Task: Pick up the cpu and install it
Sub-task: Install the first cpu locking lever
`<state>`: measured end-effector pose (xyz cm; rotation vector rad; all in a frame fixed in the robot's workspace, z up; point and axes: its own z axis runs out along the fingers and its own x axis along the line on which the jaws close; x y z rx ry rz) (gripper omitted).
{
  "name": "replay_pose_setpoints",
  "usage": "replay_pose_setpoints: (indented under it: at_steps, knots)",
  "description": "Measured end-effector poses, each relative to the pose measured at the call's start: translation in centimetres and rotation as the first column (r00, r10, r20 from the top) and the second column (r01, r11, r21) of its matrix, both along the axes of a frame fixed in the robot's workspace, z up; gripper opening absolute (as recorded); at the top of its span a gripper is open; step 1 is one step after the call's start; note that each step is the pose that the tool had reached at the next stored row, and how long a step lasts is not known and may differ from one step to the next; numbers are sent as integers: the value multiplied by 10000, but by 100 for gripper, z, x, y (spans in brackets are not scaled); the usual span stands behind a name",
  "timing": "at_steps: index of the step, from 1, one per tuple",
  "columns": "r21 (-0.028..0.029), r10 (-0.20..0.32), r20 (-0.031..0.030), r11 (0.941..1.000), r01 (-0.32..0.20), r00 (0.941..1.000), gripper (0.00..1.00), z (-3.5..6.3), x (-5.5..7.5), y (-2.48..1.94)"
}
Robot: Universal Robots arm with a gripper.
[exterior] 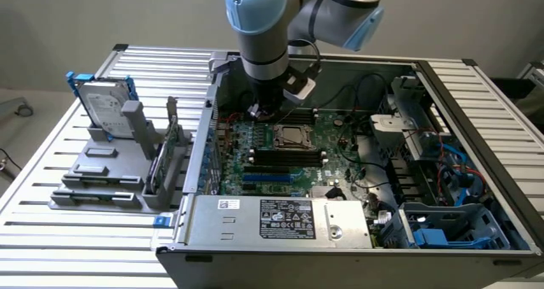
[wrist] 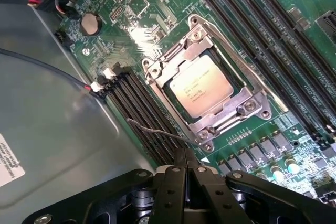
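My tool is shut tight, its two fingers pressed together with nothing between them. It hangs inside the open computer case over the motherboard, a little up and left of centre in the exterior view. The cpu lies flat in its metal socket frame on the board, at the exterior view's centre, near my tool's tips but apart from them. The case stands on the slatted desk.

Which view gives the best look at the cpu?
The wrist view: the cpu sits in its socket frame, top face unobstructed. The exterior view shows the cpu small, in the middle of the motherboard.
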<state>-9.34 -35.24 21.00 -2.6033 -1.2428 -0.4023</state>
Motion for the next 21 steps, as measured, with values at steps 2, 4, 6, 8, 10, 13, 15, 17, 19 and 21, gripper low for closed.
replay_pose_setpoints:
  at_steps: [2,4,6,8,10,13,15,17,19,21]
  knots:
    - [0,12,1,10000,-12,10000,11,-36,0,31]
    - [-2,25,1,10000,-25,10000,11,-71,3,59]
    - [-26,30,1,10000,-30,10000,11,-86,11,70]
    - [-66,30,0,10000,-30,10000,11,-86,18,71]
    - [-118,30,0,9999,-30,10000,11,-86,18,70]
    - [-232,31,-1,9997,-31,10000,11,-86,18,71]
    - [-285,32,0,9996,-32,10000,11,-87,19,71]
    - [-299,31,0,9995,-31,10000,11,-90,18,72]
    - [-301,33,0,9995,-33,10000,11,-93,20,73]
    - [-301,37,0,9995,-37,10000,11,-97,23,73]
